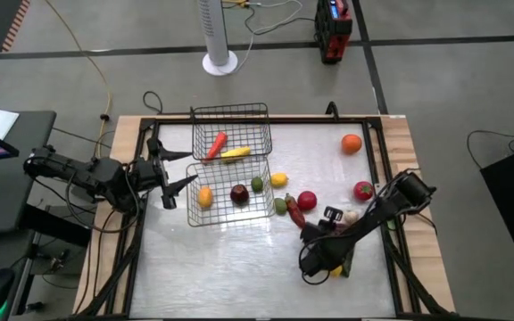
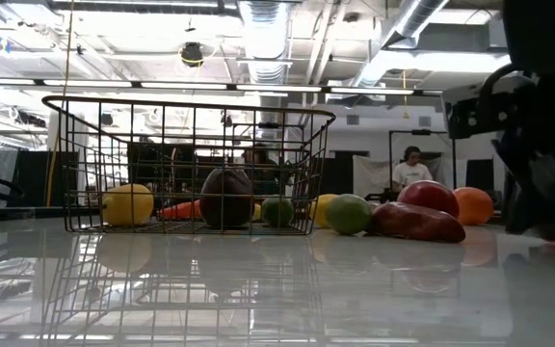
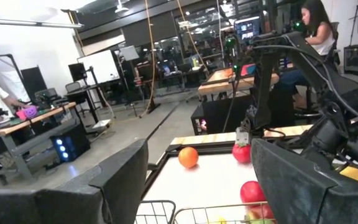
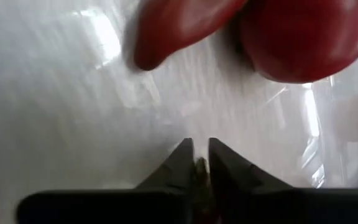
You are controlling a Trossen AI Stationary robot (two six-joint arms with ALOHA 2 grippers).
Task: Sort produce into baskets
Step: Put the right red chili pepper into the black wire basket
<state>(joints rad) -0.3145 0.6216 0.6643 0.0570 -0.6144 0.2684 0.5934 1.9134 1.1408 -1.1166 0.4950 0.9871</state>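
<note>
Desk (image 1: 239, 267) holds everything; landmark is the near basket (image 1: 232, 194). Second basket (image 1: 231, 134) touches its far side, with a carrot (image 1: 214, 144) and corn (image 1: 236, 152) inside. Near basket holds a lemon (image 1: 205, 197), a dark red apple (image 1: 239, 193) and a lime (image 1: 257, 185), so sorting looks partly done.

Loose produce lies right of the near basket: a yellow lemon (image 1: 278, 179) just beside it, a green lime (image 1: 280, 205) and a dark chili (image 1: 295, 212) near its corner, then a red apple (image 1: 307, 201), a tomato (image 1: 363, 190) further right, and an orange (image 1: 352, 143) well apart toward the far right.

My right gripper (image 1: 327, 219) sits low on the desk just right of the chili, aimed at it and the red apple, probably lining up the next pick. Its jaws are almost pressed together, a thin gap only, pinching nothing I can make out.

My left gripper (image 1: 169, 176) waits just left of the near basket, jaws spread and empty, likely parked clear of the right arm's reach.
</note>
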